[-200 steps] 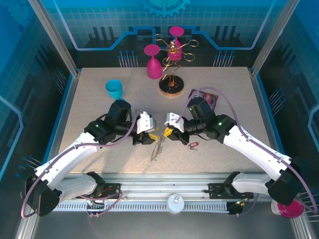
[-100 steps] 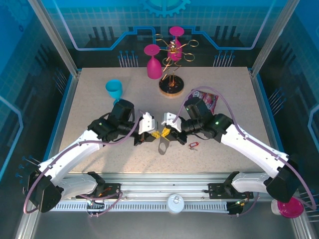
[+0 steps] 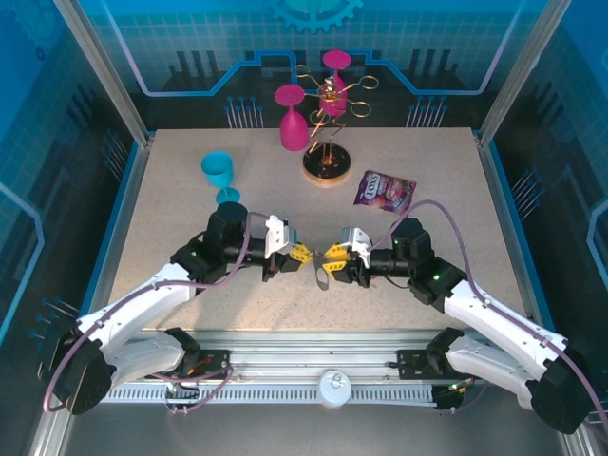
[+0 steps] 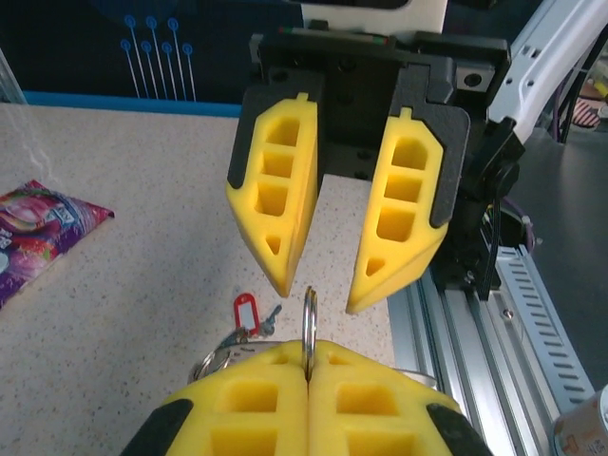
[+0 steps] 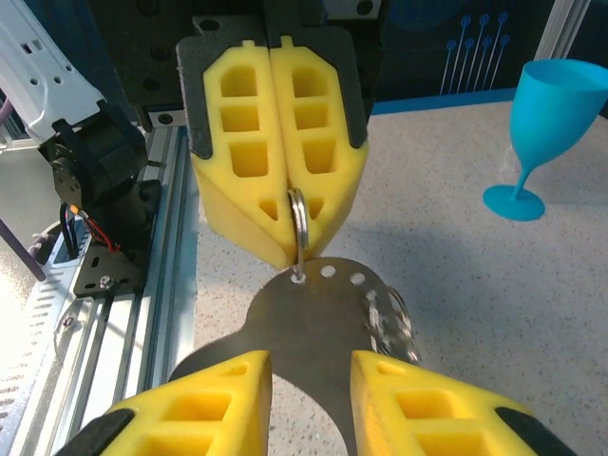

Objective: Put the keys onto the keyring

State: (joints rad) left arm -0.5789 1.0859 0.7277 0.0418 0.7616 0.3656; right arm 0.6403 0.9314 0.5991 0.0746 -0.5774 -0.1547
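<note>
we find the left gripper [image 3: 300,254] clamped tight on a silver ring [image 5: 296,214] of the keyring [image 5: 318,323], which hangs below it. the right gripper [image 4: 320,294] stands parted, holding nothing, its fingers flanking the keyring. the red key tag [image 4: 246,312] lies on the table [image 4: 114,285].

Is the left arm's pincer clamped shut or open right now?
Shut. The left gripper's yellow jaws press together, pinching a silver ring upright between them.
</note>
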